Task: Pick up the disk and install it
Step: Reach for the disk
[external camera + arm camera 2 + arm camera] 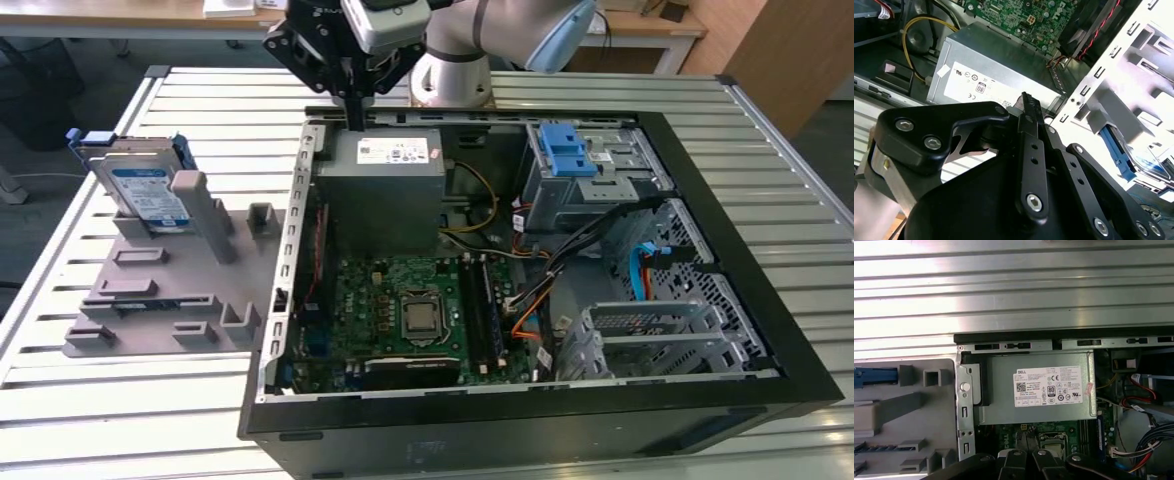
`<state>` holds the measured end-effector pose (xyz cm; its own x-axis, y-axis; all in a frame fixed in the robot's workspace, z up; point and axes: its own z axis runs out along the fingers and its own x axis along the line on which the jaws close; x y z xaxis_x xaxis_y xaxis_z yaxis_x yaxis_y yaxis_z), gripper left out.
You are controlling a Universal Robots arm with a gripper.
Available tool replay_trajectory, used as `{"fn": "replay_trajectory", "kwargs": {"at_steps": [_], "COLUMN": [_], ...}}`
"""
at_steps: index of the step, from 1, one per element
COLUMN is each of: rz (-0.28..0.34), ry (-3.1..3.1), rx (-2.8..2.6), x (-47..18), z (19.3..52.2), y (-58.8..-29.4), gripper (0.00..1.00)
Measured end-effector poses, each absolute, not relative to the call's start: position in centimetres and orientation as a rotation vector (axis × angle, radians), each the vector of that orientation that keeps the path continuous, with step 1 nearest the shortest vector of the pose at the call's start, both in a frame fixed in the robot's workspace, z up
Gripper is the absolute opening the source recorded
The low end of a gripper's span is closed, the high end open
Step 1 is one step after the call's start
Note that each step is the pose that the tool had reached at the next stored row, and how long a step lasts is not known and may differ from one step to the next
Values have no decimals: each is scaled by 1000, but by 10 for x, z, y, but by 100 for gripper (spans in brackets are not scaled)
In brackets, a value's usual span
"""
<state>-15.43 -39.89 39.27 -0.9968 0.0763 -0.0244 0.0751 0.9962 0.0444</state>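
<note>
We had the arm pointing straight down at the exterior view's top centre, gripper (356, 122) clenched empty over the power supply (387, 195).

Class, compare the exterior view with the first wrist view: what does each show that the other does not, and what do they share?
Exterior view: the disk, label facing out, upright in the grey holder; the drive cage; the gripper, jaws together, near the power supply.
First wrist view: the power supply's sticker straight on, and slots in the case rim.
Shared: power supply, holder, motherboard, slatted table.
</note>
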Motion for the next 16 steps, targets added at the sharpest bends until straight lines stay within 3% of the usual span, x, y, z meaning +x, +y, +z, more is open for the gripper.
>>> {"fn": "replay_trajectory", "kwargs": {"at_steps": [16], "rz": [68], "ry": [3112], "rx": [118], "x": [-157], "z": [393], "y": [-399], "gripper": [11]}}
